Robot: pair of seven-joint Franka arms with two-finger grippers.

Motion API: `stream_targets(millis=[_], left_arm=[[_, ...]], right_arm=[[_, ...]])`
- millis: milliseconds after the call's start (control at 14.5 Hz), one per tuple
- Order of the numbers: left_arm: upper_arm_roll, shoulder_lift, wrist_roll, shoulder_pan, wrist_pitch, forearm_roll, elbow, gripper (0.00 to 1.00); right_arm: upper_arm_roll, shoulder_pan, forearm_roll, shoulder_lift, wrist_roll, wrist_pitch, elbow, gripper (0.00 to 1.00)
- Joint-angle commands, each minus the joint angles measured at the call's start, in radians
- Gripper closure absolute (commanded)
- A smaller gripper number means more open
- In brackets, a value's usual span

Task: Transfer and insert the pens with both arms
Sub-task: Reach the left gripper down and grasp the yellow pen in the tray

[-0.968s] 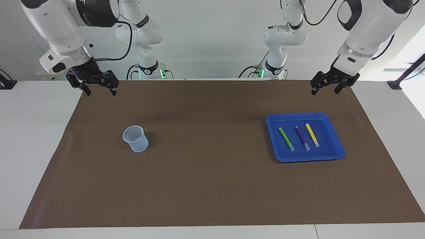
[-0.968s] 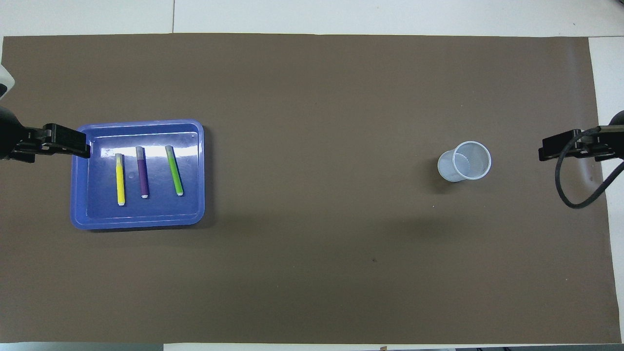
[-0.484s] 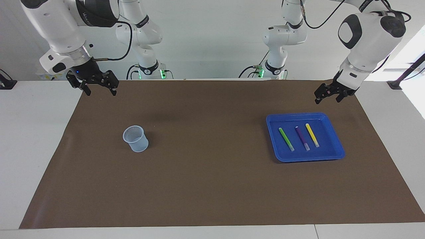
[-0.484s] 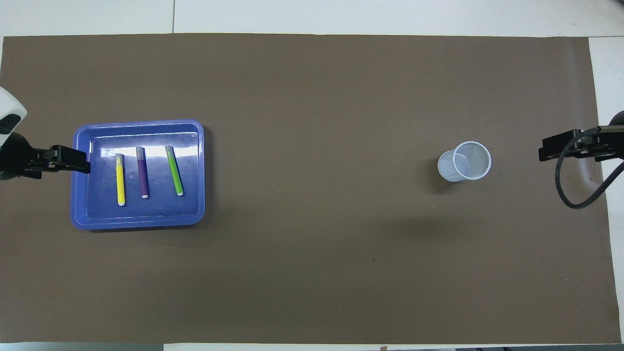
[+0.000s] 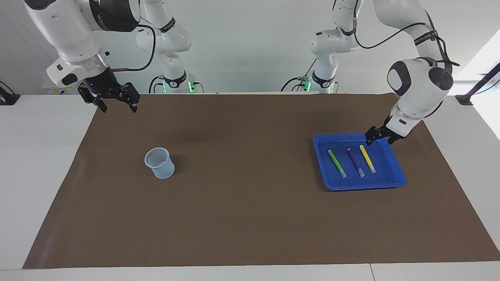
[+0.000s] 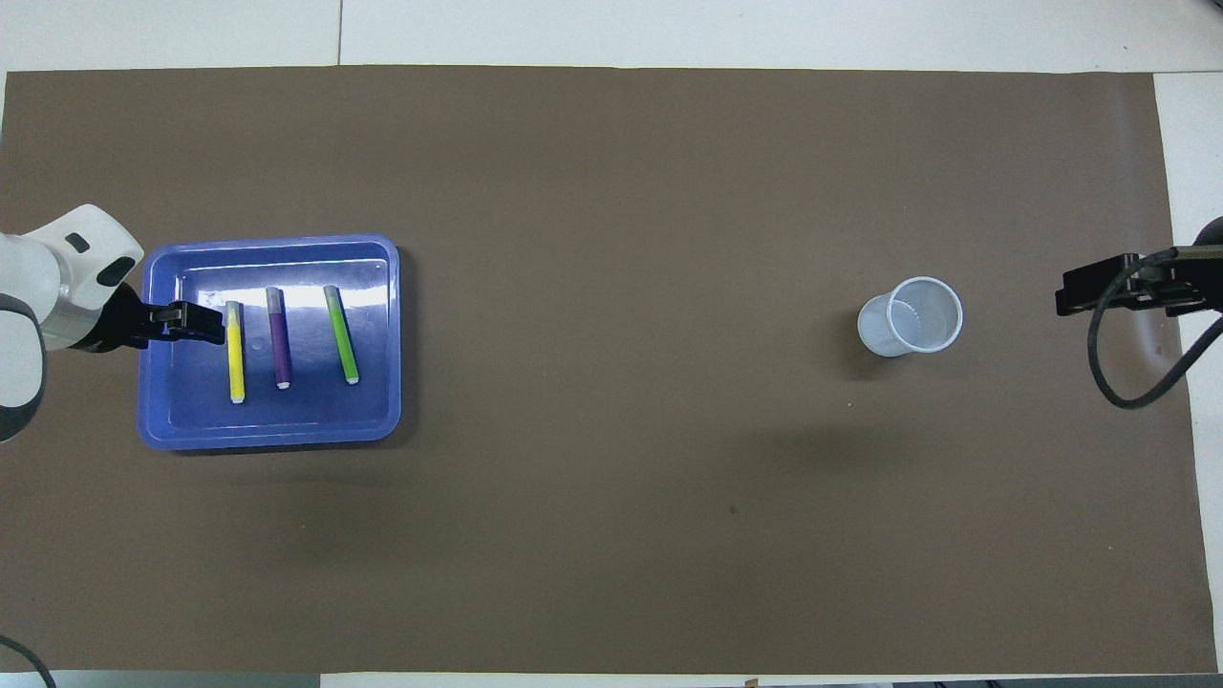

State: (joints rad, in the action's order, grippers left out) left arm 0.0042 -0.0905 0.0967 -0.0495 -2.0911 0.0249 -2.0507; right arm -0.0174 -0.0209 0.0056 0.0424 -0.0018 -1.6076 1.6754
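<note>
Three short slim marker pens, yellow (image 5: pixel 367 159), purple (image 5: pixel 356 162) and green (image 5: pixel 336 163), are laid side by side in a shallow blue plastic tray (image 5: pixel 395 180) toward the left arm's end of the table. The left gripper (image 5: pixel 379 137) is hung over the tray's robot-side rim near the yellow pen, fingers spread, nothing held. The right gripper (image 5: pixel 116 105) is parked wide open over the brown mat's (image 5: pixel 250 218) edge, well apart from the clear plastic cup (image 5: pixel 159 163).

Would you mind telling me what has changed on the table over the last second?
The left gripper has come down from over the mat's edge to the blue tray, near the yellow pen; it holds nothing. The purple pen, green pen, cup and waiting right gripper stayed put.
</note>
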Motion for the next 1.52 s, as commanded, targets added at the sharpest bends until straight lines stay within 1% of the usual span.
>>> stream_targets(millis=[0, 69, 208, 484, 968, 1314, 1453], left_arm=[[-0.001, -0.069, 0.031, -0.013, -0.113, 0.001, -0.032, 0.10], [-0.001, -0.087, 0.032, -0.015, -0.169, 0.001, -0.057, 0.12], [-0.001, -0.121, 0.032, -0.027, -0.214, 0.001, -0.062, 0.13], [-0.001, -0.141, 0.028, -0.027, -0.218, 0.001, -0.062, 0.16], [-0.003, -0.147, 0.017, -0.024, -0.224, 0.001, -0.062, 0.32], [-0.003, -0.147, 0.015, -0.020, -0.222, 0.001, -0.062, 0.54], [-0.003, -0.147, 0.015, -0.020, -0.224, 0.001, -0.062, 0.66]], right_arm=[[0.005, -0.010, -0.003, 0.010, -0.014, 0.012, 0.007, 0.00], [0.004, -0.010, -0.003, 0.010, -0.014, 0.012, 0.007, 0.00], [0.004, -0.010, -0.003, 0.010, -0.014, 0.012, 0.007, 0.00], [0.004, -0.010, -0.003, 0.008, -0.014, 0.012, 0.007, 0.00], [0.004, -0.010, -0.003, 0.008, -0.014, 0.012, 0.007, 0.00], [0.004, -0.010, -0.003, 0.010, -0.014, 0.012, 0.007, 0.00], [0.005, -0.010, -0.003, 0.008, -0.014, 0.012, 0.007, 0.00]])
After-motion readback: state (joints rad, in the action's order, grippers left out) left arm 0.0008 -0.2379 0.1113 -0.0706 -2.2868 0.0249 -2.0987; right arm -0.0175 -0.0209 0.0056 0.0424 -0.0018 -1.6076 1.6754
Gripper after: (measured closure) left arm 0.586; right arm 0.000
